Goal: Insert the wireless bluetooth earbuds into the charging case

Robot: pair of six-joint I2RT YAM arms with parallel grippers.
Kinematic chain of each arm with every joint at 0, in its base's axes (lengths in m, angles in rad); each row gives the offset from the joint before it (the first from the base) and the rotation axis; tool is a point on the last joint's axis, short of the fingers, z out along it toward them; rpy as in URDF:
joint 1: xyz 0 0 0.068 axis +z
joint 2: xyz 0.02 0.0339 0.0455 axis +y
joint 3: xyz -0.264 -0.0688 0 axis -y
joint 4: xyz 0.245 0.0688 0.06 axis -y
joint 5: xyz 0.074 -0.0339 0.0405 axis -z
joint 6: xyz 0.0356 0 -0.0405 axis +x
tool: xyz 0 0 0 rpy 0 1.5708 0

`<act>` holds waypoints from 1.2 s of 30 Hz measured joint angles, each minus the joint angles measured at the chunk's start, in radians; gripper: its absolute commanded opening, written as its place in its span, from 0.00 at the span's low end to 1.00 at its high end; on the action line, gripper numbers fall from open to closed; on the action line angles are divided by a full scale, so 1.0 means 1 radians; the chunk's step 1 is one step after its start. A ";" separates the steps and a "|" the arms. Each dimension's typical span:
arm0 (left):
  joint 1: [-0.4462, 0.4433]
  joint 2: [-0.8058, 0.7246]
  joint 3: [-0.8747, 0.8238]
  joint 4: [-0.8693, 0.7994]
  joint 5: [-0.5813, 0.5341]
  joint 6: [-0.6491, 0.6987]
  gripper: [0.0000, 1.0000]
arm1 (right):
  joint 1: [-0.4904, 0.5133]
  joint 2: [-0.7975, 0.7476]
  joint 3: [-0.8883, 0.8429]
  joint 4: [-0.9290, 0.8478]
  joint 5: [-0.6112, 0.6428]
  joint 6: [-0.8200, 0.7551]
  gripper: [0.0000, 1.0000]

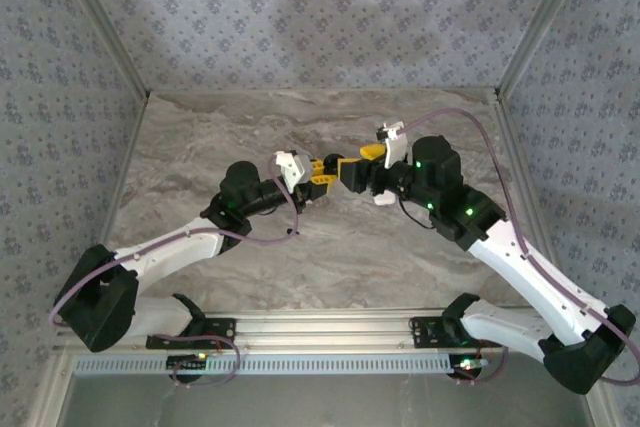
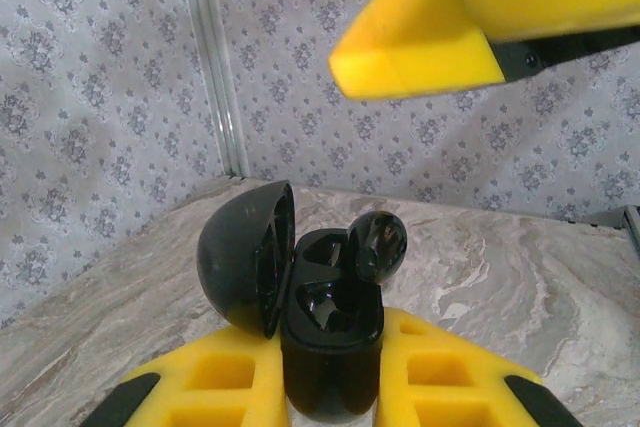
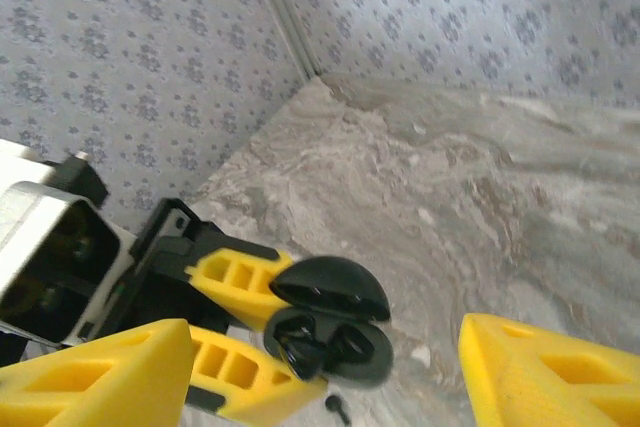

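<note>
My left gripper (image 2: 330, 372) is shut on the black charging case (image 2: 325, 387), which it holds upright between its yellow fingers (image 2: 215, 382) with the lid (image 2: 240, 257) swung open to the left. One black earbud (image 2: 378, 245) sits in the case's right slot, its bud end sticking up above the rim. The left slot looks vacant. In the right wrist view the case (image 3: 368, 349) lies just beyond my right gripper (image 3: 325, 347), which is open and holds nothing. A second earbud (image 3: 338, 408) lies on the table below the case.
The marble-patterned table (image 1: 300, 127) is walled by patterned panels at the back and sides. Both grippers meet above its middle (image 1: 335, 175). A right finger (image 2: 420, 47) hangs just above the case in the left wrist view.
</note>
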 measured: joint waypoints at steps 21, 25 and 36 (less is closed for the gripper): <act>0.000 0.000 0.006 -0.020 -0.007 0.000 0.15 | -0.020 0.157 0.146 -0.149 -0.059 0.156 0.76; 0.000 0.000 0.006 -0.020 -0.007 0.000 0.15 | -0.017 0.170 0.150 -0.171 -0.053 0.158 0.76; 0.000 0.000 0.007 -0.026 -0.007 0.000 0.15 | -0.016 0.195 0.151 -0.222 -0.036 0.158 0.75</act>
